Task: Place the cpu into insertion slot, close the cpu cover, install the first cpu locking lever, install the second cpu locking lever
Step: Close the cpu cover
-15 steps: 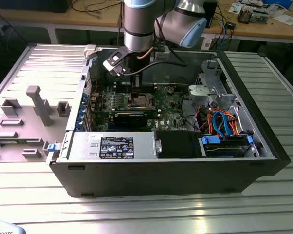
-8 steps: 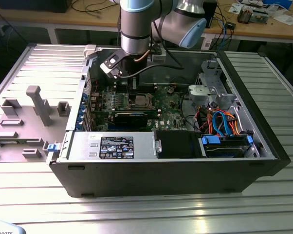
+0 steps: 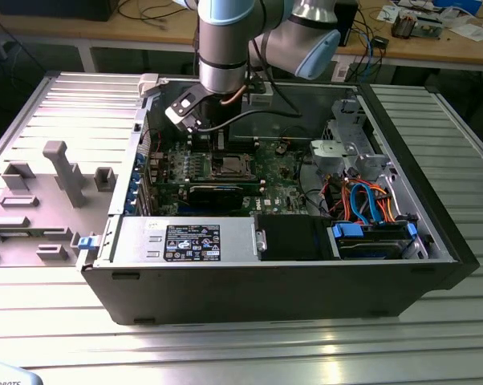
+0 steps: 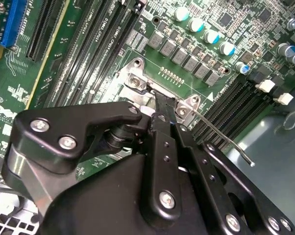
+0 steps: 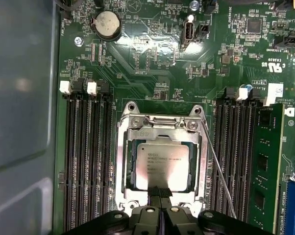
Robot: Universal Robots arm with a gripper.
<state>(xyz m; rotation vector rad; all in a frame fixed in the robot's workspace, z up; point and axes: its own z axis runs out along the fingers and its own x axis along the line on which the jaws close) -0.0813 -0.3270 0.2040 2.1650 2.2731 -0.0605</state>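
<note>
While the gripper (image 5: pixel 160 192) stands at the near edge of the socket, its two black fingers are pressed together with only a thin seam between them.

- Item: cpu (image 5: pixel 163 166). Small flat square chip with a dull silver top and fine dark print. It lies level in the insertion slot (image 5: pixel 119 169), and the fingertips touch its near edge.
- Cpu cover (image 5: pixel 159 128): thin bright metal frame, lowered around the chip, which shows through its window.
- Locking lever (image 5: pixel 218 169): thin wire rod. It slants from the socket's corner out over the memory slots (image 5: pixel 86 161); in the second wrist view its hooked end sits clear of the socket.
- Motherboard (image 5: pixel 152 73): green, with a coin cell (image 5: pixel 107 24) beyond the socket.
- Housing: open dark computer case (image 3: pixel 265 281), lying on its side, with the arm (image 3: pixel 222 56) reaching down into it.
- Surface: ribbed metal table (image 3: pixel 434 337). A grey fixture plate (image 3: pixel 57 192) lies beside the case, on the exterior view's left.
- Room: wooden workbench (image 3: pixel 105 34) behind, strewn with cables.
</note>
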